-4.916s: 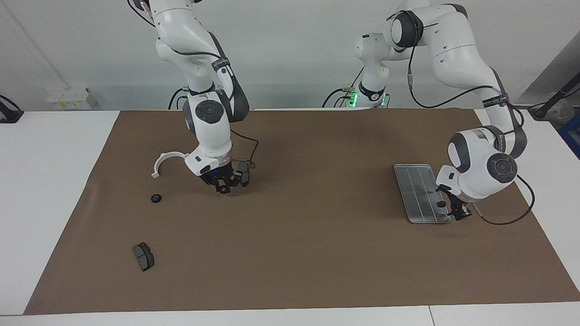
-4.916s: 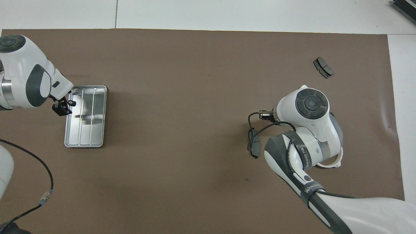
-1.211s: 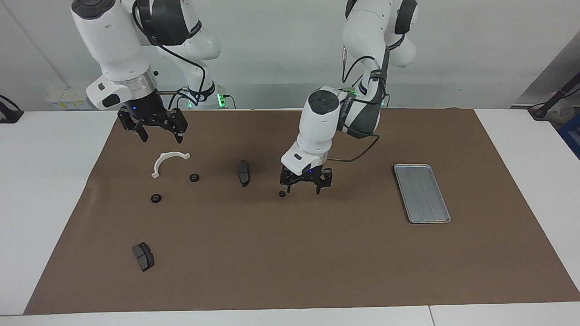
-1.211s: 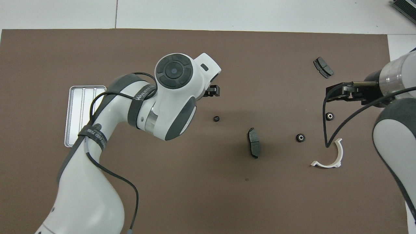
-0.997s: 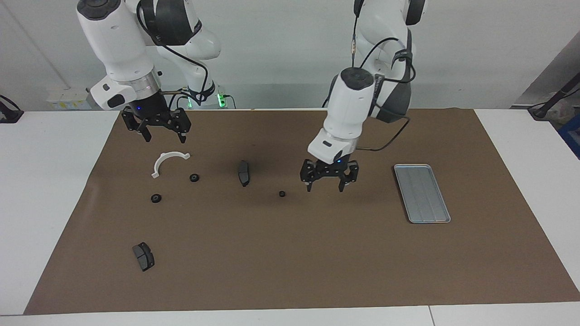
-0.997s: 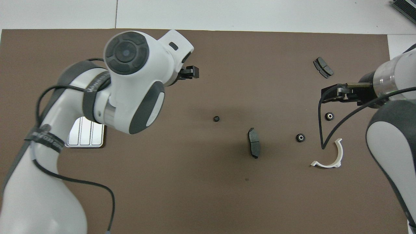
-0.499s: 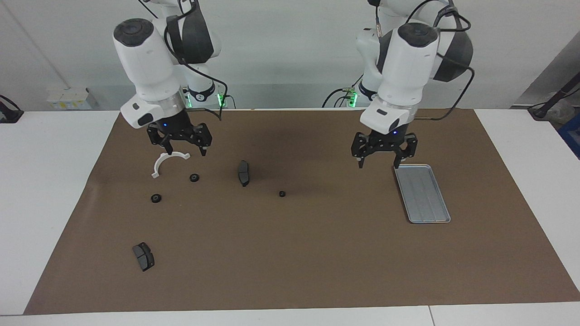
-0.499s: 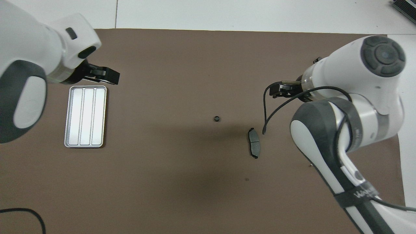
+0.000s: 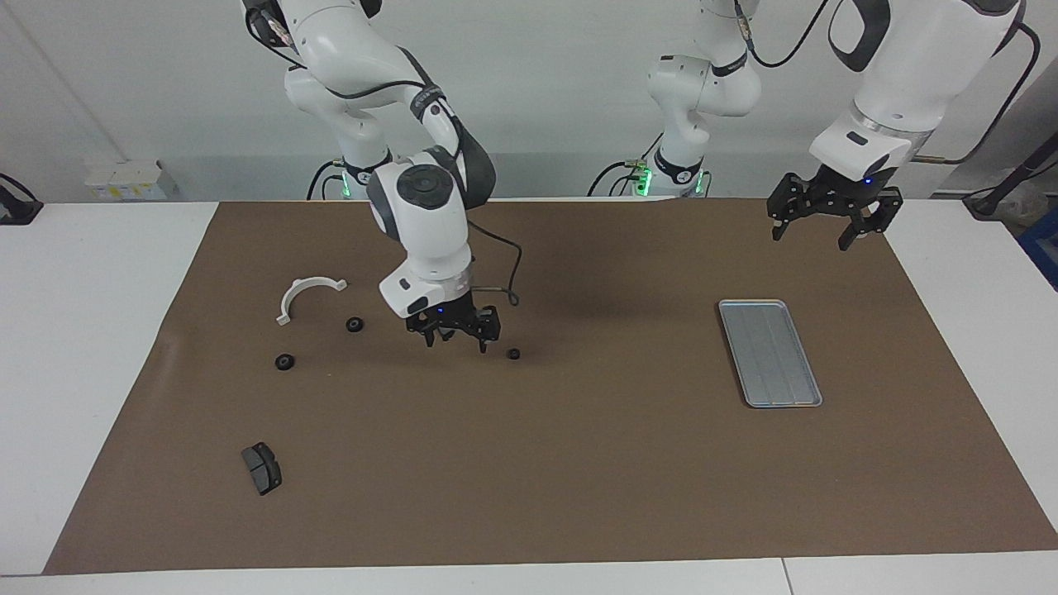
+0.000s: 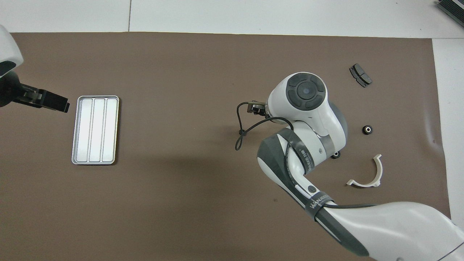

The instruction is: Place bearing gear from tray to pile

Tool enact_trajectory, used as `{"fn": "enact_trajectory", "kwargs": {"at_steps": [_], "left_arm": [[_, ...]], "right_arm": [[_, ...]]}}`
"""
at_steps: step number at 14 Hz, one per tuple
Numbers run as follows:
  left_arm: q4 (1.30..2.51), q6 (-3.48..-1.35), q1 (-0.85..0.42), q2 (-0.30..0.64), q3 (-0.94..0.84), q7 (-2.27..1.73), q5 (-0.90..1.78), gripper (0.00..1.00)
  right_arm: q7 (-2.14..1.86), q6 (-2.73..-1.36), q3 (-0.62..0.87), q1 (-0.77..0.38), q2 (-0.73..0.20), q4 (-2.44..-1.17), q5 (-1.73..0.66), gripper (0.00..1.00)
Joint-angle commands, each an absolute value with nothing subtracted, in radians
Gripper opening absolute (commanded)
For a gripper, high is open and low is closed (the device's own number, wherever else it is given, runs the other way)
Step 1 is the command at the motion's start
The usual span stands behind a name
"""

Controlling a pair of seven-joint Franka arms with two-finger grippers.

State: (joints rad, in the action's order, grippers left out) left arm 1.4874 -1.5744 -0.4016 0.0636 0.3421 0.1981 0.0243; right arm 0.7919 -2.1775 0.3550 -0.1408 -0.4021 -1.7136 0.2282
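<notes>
Beside the small black gear (image 9: 513,354), well apart from the emptied tray (image 9: 769,351), the right gripper (image 9: 453,334) is being lowered with fingers parted and empty; light, hard and slippery, its rim is being judged the best hold, while the left gripper (image 9: 823,221) is being kept waiting, spread and empty.

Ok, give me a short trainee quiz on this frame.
1. True or false: a gear lies in the tray.
2. Which tool hangs low beside the lone gear at mid-table: A) left tool B) right tool?
3. How many black gears lie on the mat in the facing view?
Key: 1 false; 2 B; 3 three.
</notes>
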Motion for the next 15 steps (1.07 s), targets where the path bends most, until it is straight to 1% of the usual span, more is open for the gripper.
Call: {"fn": "enact_trajectory", "kwargs": {"at_steps": [1, 2, 3, 7, 9, 11, 13, 15], "left_arm": [[1.513, -1.568, -0.321, 0.031, 0.331, 0.215, 0.035, 1.0], [1.513, -1.574, -0.286, 0.031, 0.33, 0.215, 0.049, 1.0], [1.511, -1.577, -0.247, 0.031, 0.33, 0.216, 0.079, 1.0], [1.505, -1.572, -0.123, 0.031, 0.333, 0.391, 0.161, 1.0], [1.502, -1.569, -0.121, 0.031, 0.333, 0.391, 0.169, 1.0], [1.5, -1.569, -0.132, 0.031, 0.321, 0.384, 0.17, 1.0], [1.502, -1.571, -0.14, 0.031, 0.286, 0.359, 0.172, 1.0], [1.503, -1.578, -0.138, 0.029, 0.244, 0.29, 0.166, 1.0]], "right_arm": [[0.955, -2.166, 0.429, -0.147, -0.547, -1.586, 0.386, 1.0], [1.026, -2.174, 0.458, -0.153, -0.593, -1.565, 0.455, 1.0], [1.058, -2.183, 0.475, -0.153, -0.615, -1.563, 0.489, 1.0], [1.062, -2.241, 0.485, -0.16, -0.637, -1.595, 0.497, 1.0], [1.057, -2.23, 0.485, -0.172, -0.634, -1.637, 0.497, 1.0], [1.025, -2.211, 0.494, -0.169, -0.63, -1.641, 0.494, 1.0], [0.999, -2.177, 0.5, -0.164, -0.624, -1.641, 0.485, 0.91], [0.941, -2.154, 0.5, -0.156, -0.614, -1.643, 0.448, 0.84]]}}
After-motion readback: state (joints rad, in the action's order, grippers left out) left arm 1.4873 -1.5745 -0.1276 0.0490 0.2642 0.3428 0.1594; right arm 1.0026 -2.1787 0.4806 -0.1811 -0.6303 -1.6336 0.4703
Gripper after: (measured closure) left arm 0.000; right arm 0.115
